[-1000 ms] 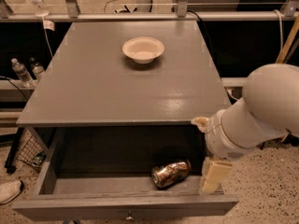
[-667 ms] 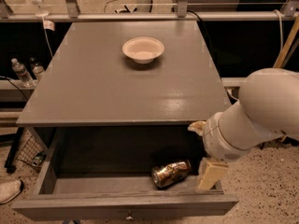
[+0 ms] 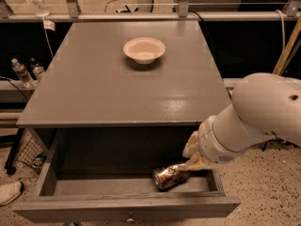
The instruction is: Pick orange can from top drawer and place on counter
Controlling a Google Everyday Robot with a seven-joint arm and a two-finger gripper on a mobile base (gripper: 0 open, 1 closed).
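The orange can [image 3: 168,175] lies on its side on the floor of the open top drawer [image 3: 94,186], right of the middle. The drawer is pulled out below the counter [image 3: 113,91], and its small metal knob [image 3: 129,217] shows at the bottom edge. My gripper [image 3: 194,160] reaches down into the right part of the drawer. It sits at the can's right end and appears to touch it. The large white arm [image 3: 254,121] hides part of the drawer's right wall.
A white bowl [image 3: 144,49] stands at the back middle of the counter. Plastic bottles [image 3: 22,72] stand on the left behind the cabinet. A railing runs along the back. A shoe [image 3: 8,192] lies on the speckled floor at the lower left.
My arm has moved left and down into the drawer. The gripper has gone from beside the can's right end to right against it. The can has not moved.
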